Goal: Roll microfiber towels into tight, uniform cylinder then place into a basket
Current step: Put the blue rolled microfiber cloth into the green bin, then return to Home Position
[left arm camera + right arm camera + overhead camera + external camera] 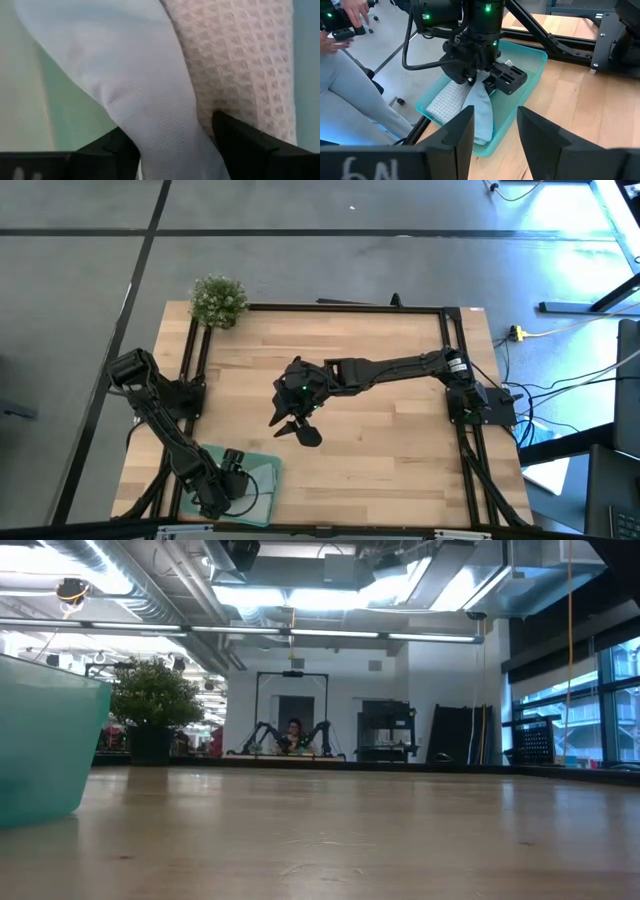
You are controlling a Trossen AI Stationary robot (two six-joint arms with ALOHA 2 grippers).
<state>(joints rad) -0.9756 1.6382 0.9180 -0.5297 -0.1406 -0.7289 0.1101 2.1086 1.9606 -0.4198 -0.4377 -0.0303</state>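
we note the left gripper [481, 80] releasing the limp, light blue microfiber towel [481, 112] inside the translucent mint-green plastic basket [532, 62] at the table's near-left corner, beside the pale waffle-weave towel [445, 99]; soft, best pinched at a fold; right gripper [492, 125] spread, mid-table.

Bright overhead ceiling lights [300, 595], blue glare top right, left wrist close-up blurred.

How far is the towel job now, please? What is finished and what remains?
Nearly finished, it seems. The pale grey towel already lies in the basket. In hand: the left gripper is over the basket, its fingers around the light blue towel, which hangs into it. Left: fully releasing it. The right gripper waits open over the table's middle.
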